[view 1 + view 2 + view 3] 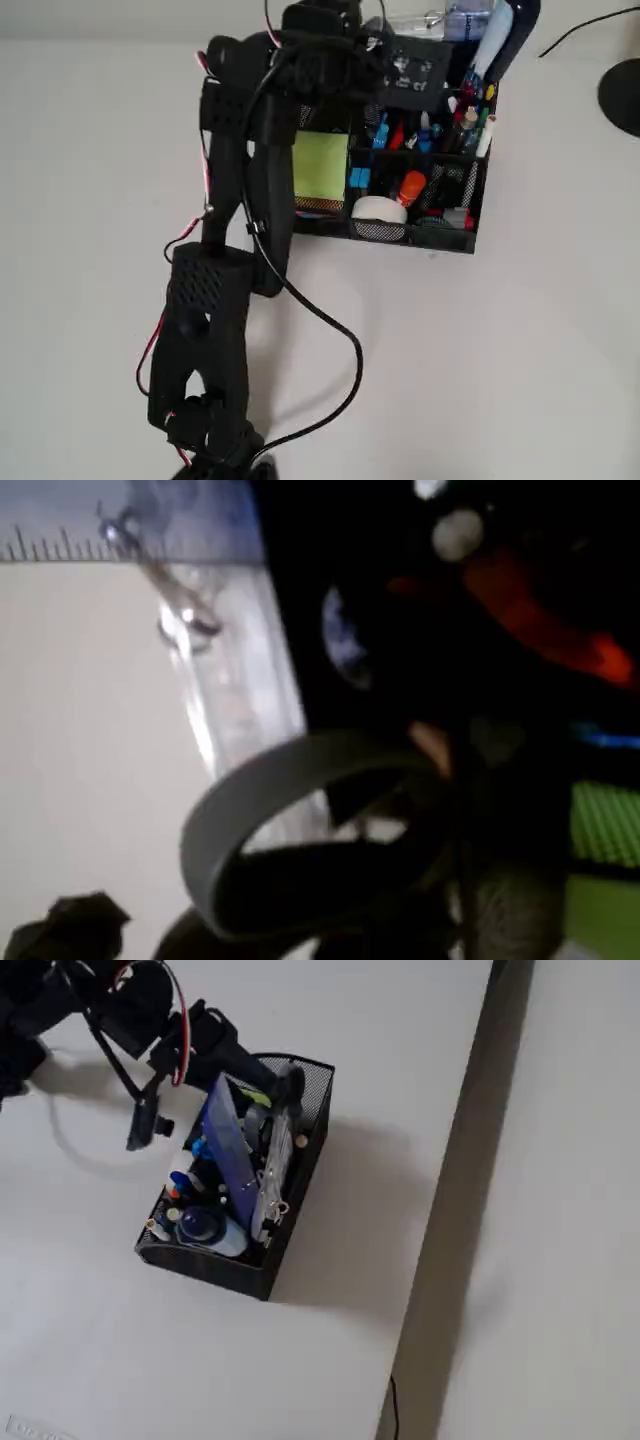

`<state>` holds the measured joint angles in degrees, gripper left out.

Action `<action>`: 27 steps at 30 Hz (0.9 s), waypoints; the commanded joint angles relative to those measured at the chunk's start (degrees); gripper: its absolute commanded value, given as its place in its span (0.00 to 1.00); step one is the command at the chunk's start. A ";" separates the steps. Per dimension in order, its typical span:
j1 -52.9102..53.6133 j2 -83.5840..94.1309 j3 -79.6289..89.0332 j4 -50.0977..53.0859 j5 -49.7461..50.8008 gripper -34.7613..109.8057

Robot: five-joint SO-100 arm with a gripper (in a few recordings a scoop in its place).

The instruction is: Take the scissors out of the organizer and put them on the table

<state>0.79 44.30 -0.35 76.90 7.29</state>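
The black two-finger gripper (285, 1088) reaches into the black wire-mesh organizer (440, 238)'s back compartment, where the scissors' dark grey oval plastic handle loop (290, 810) stands; whether it grips, I cannot tell.

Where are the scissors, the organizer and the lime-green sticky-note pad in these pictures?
scissors (250, 800): wrist view, on the grey band of a handle loop.
organizer (415, 238): overhead view, on its front mesh wall.
lime-green sticky-note pad (320, 165): overhead view, on the pad's top sheet.

Matte black arm (225, 300), perforated housing, black cable, thin red wires
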 commanded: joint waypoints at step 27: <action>4.04 -2.72 -3.87 -9.23 -1.49 0.36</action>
<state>3.78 40.43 -0.53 69.35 6.77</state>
